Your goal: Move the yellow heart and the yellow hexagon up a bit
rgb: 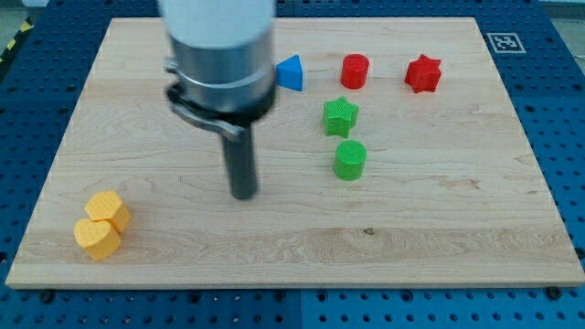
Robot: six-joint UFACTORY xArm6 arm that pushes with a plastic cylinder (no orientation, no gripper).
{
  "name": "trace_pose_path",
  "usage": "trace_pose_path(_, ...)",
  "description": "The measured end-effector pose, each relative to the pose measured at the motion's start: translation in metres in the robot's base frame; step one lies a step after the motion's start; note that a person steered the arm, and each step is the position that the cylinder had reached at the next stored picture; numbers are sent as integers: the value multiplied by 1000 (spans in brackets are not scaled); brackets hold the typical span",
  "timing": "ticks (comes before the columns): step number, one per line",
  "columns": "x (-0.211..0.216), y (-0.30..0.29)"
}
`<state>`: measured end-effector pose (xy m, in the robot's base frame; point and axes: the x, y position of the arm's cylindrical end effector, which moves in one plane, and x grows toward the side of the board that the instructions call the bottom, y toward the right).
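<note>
The yellow hexagon (108,209) and the yellow heart (96,237) sit touching each other near the view's bottom left corner of the wooden board (430,228), the heart just below and left of the hexagon. My tip (243,195) rests on the board well to the right of both yellow blocks and slightly above them, touching no block.
A blue triangle (291,73), a red cylinder (355,70) and a red star (423,74) lie along the view's top. A green star (340,115) and a green cylinder (349,160) sit right of my tip. The arm's body hides part of the upper board.
</note>
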<state>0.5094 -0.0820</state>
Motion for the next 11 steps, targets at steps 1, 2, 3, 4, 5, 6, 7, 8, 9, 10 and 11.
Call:
trace_pose_path(1, -18, -95)
trace_pose_path(2, -20, -187)
trace_pose_path(3, -4, -222)
trace_pose_path(4, 47, -223)
trace_pose_path(5, 106, -222)
trace_pose_path(6, 106, -222)
trace_pose_path(7, 95, -199)
trace_pose_path(8, 94, -162)
trace_pose_path(9, 94, -119)
trace_pose_path(10, 93, -91)
trace_pose_path(11, 93, -92)
